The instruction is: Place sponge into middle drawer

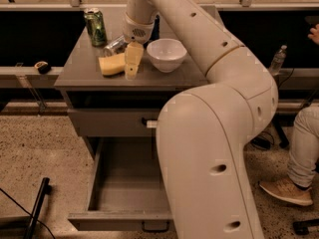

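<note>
The pale-yellow sponge [111,63] lies on the grey cabinet top [79,73], left of the white bowl [167,54]. My gripper [132,68] points down right next to the sponge's right edge, its cream-yellow fingers [133,58] close to the counter. The middle drawer [127,183] is pulled open below, its flat grey inside bare, its dark handle [155,226] at the front edge. My big white arm covers the drawer's right part.
A green can [95,27] stands at the back left of the cabinet top, a lying silver can [115,46] behind the sponge. The closed upper drawer [107,122] bears a white tag [151,124]. A person's leg and shoe [289,190] are at the right.
</note>
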### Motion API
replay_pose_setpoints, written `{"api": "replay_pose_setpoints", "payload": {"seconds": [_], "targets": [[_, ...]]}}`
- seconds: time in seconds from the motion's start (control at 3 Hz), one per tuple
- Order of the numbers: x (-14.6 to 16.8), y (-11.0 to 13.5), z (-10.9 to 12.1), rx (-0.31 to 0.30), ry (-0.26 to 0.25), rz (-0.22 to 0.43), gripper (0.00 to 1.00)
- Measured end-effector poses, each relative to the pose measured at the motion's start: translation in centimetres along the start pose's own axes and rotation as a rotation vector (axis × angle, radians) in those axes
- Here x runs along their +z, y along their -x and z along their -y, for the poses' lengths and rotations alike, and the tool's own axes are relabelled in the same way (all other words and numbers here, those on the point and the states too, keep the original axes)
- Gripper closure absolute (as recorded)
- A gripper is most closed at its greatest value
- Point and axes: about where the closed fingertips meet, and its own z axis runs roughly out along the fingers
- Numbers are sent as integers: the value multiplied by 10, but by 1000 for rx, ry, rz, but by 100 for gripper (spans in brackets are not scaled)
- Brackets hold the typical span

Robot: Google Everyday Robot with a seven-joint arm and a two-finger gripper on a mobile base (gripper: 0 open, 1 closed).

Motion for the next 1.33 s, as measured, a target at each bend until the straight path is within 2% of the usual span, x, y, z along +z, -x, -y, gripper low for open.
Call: {"api": "replay_pose_setpoints", "payload": {"seconds": [0.33,0.67,1.0,1.33], "targets": [[15,10,2,-7,29,12,18],[23,12,4,4,43,25,50],[21,12,5,9,39,31,73],[-15,10,4,12,-27,87,93]]}}
